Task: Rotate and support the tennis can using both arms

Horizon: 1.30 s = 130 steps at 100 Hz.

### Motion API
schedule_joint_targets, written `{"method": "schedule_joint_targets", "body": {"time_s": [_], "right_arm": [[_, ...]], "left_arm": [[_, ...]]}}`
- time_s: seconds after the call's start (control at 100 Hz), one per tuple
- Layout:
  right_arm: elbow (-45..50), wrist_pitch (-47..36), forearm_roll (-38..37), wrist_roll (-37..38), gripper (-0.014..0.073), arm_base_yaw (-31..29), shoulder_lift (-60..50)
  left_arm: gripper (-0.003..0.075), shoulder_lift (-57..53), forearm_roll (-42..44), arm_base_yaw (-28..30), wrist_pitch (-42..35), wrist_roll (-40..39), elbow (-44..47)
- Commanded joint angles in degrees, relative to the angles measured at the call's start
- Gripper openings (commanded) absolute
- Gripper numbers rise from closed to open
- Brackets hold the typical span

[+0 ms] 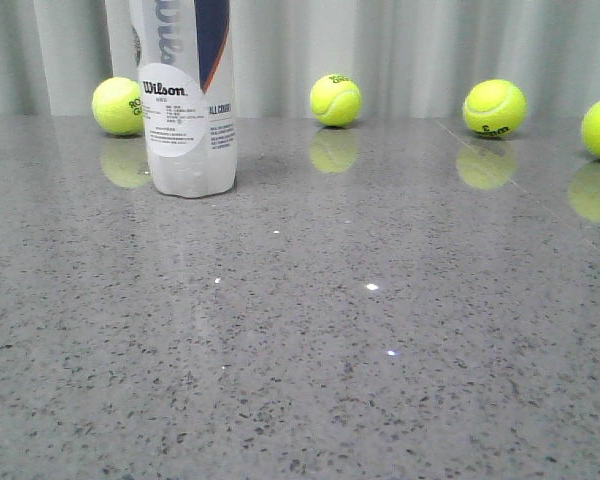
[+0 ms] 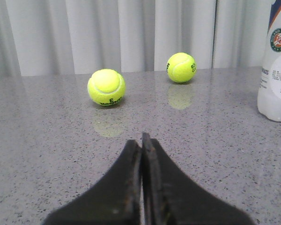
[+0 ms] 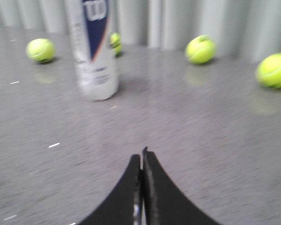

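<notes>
**Colours and Patterns**

Tennis can: white tube; white label, navy panel, orange stripe, black "Wilson" lettering; round green-orange emblem.
Tennis balls: yellow-green, dark print.
Table: grey, black-speckled, glossy, with white glints.
Curtain: pale grey-white, vertical folds.
Left gripper, right gripper: black.

Grey speckled polished tabletop with small bright light glints and mirror-like reflections, pale pleated curtain at twelve o'clock, soft even lighting
</notes>
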Motion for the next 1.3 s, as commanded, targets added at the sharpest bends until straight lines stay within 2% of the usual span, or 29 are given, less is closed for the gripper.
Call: {"method": "schedule_joint_targets", "body": {"time_s": [0.0,0.12,0.25,0.37,0.45,0.49,0.59,1.29], "right_arm": [[1.7,-14.3,-8.3,2.3,-0.0060,-2.7,0.6],[7.3,-27.4,-19.2,11.2,-0.0060,-8.3,0.6],[13.3,-34.5,-21.9,17.4,-0.0060,-14.8,0.1],[18.2,-32.8,-22.9,17.8,-0.0060,-20.4,-4.1],[21.4,-32.6,-23.3,17.8,-0.0060,-21.8,-7.9],[21.1,-28.3,-23.7,18.0,-0.0060,-21.9,-10.5],[21.1,-27.2,-23.8,18.3,-0.0060,-21.9,-9.6],[21.1,-26.0,-23.8,20.8,-0.0060,-22.0,-9.8]], "left_arm": [[-0.0019,-1.5,-0.4,0.1,-4.2,0.0,2.5],[-0.0019,-1.5,-0.4,0.1,-4.2,0.0,2.5],[-0.0019,-1.5,-0.4,0.1,-4.2,0.0,2.5],[-0.0019,-1.5,-0.4,0.1,-4.2,0.0,2.5],[-0.0019,-1.5,-0.4,0.1,-4.2,0.0,2.5],[-0.0019,-1.5,-0.4,0.1,-4.2,0.0,2.5],[-0.0019,-1.4,-0.4,0.1,-4.2,0.0,2.5],[-0.0019,-1.4,-0.4,0.1,-4.2,0.0,2.5]]}}
